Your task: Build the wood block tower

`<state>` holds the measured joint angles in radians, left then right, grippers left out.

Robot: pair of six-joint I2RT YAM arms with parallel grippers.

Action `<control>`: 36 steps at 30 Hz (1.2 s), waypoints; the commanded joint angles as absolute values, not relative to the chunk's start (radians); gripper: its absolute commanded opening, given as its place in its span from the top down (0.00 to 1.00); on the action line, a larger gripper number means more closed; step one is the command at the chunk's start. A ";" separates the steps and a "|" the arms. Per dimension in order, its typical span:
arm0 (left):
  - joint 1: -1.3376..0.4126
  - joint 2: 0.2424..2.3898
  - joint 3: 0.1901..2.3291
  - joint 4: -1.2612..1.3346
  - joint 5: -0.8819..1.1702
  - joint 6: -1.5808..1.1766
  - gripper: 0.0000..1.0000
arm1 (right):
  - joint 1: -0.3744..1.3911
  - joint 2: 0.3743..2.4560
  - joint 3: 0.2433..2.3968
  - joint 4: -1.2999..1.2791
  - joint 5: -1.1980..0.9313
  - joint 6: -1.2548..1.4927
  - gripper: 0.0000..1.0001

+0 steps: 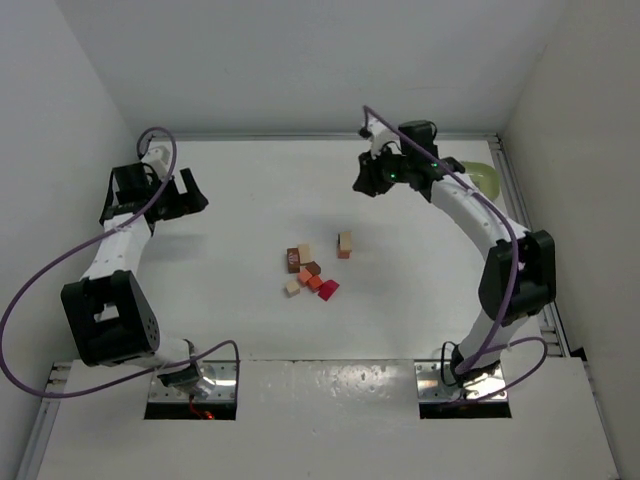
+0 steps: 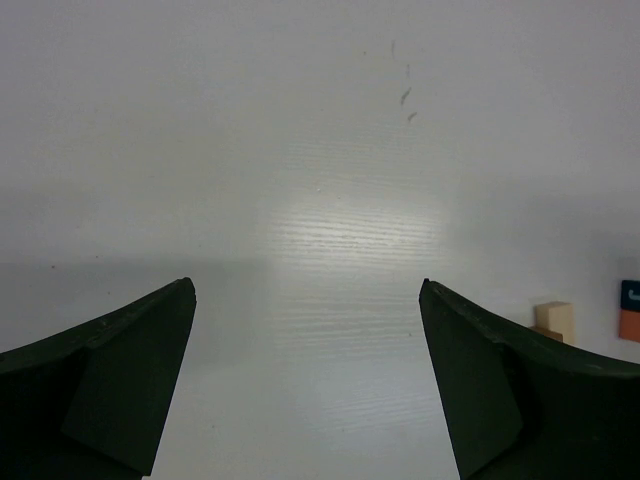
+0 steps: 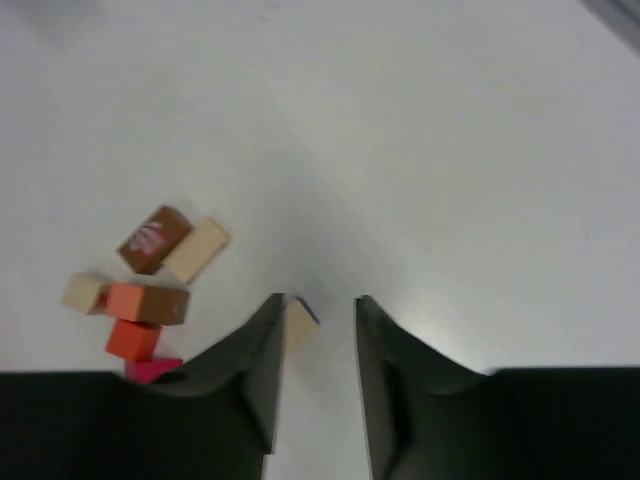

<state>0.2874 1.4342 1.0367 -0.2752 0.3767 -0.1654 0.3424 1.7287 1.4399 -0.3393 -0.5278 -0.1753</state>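
The tower [image 1: 345, 243] is a short column, a pale cube on an orange one, at mid-table. Loose wood blocks [image 1: 308, 272] lie in a cluster to its left: dark brown, pale, orange, red and magenta. My right gripper [image 1: 366, 183] hangs above and behind the tower, open and empty. In the right wrist view the tower's pale top [image 3: 298, 322] shows between the open fingers [image 3: 318, 305], close to the left one, and the cluster [image 3: 150, 300] lies at the left. My left gripper [image 1: 190, 195] is open and empty at the far left, with its jaws wide apart [image 2: 307, 290].
A light green bowl [image 1: 483, 178] sits at the back right, partly behind the right arm. White walls close the table on three sides. The left wrist view catches a pale block [image 2: 553, 320] and an orange block [image 2: 629, 312] at its right edge.
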 commanded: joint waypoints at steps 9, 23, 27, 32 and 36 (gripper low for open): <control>0.216 1.420 1.069 -0.250 0.278 -0.183 0.00 | 0.250 1.807 1.197 -0.374 -0.195 0.442 0.95; 0.207 1.430 1.060 -0.259 0.268 -0.183 0.00 | 0.330 1.931 1.235 -0.406 -0.158 0.646 0.85; 0.207 1.430 1.060 -0.259 0.258 -0.183 0.00 | 0.359 1.950 1.249 -0.400 -0.149 0.646 0.81; 0.207 1.439 1.060 -0.259 0.258 -0.183 0.00 | 0.370 1.967 1.265 -0.400 -0.118 0.623 0.80; 0.207 1.448 1.060 -0.259 0.258 -0.183 0.00 | 0.390 1.977 1.282 -0.406 -0.086 0.603 0.77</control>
<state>0.2161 1.4414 1.0367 -0.2722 0.2626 -0.1844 0.3759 1.9705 1.2343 -0.4129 -0.1291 0.6106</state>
